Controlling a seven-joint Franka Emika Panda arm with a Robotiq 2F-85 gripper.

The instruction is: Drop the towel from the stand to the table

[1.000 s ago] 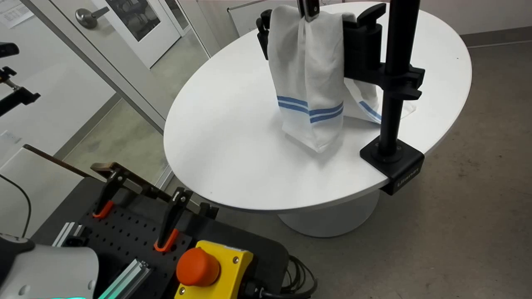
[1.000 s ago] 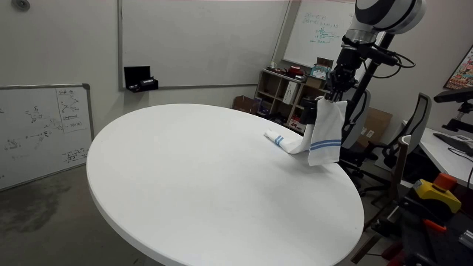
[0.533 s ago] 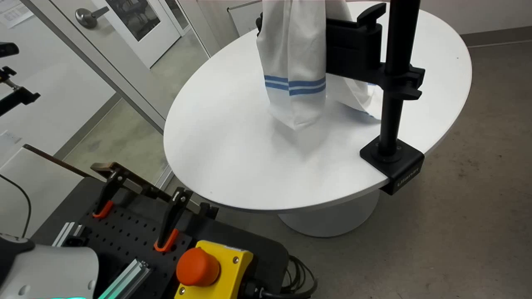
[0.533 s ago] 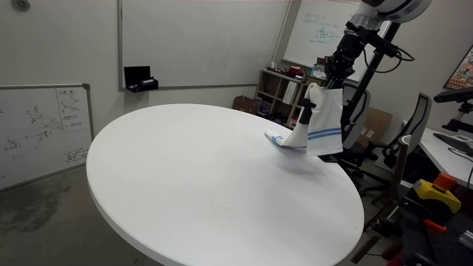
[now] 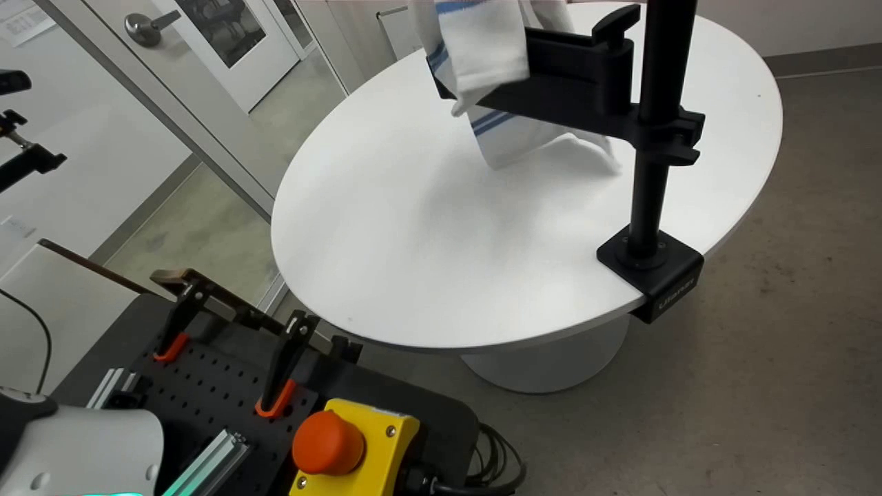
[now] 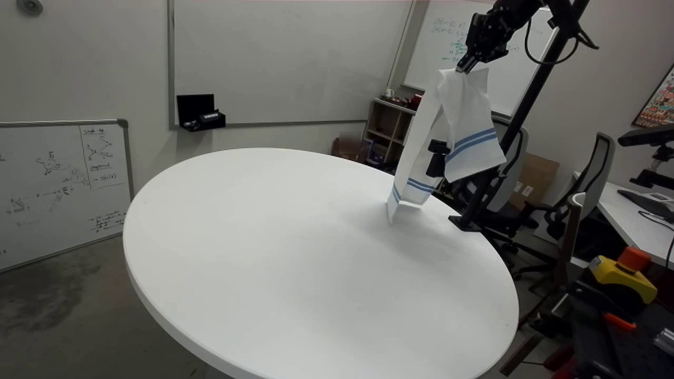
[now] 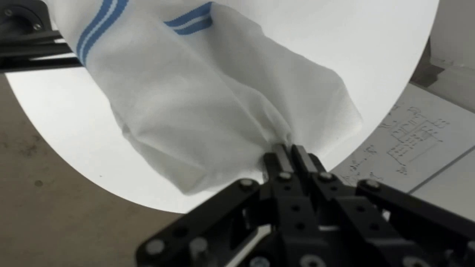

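Observation:
The white towel with blue stripes (image 6: 468,108) hangs bunched from my gripper (image 6: 464,67), above the stand's arm (image 6: 437,158). One flap hangs on each side of that arm. The towel also shows in an exterior view (image 5: 482,58) and the wrist view (image 7: 178,89). My gripper in the wrist view (image 7: 288,150) is shut on the towel; it is above the frame in an exterior view. The black stand (image 5: 651,196) is clamped to the round white table's edge (image 5: 386,269). The lower flap hangs close over the tabletop; I cannot tell if its corner touches.
The stand's upright pole and flat arm (image 5: 579,83) stand close beside the towel. A dark cart with a yellow box and red button (image 5: 355,448) is near the table. Office chairs (image 6: 511,179) and a shelf (image 6: 387,126) are behind the table.
My gripper has moved up, lifting the towel with it. The towel end that lay on the table has risen and now hangs. The front flap has swung up and outward.

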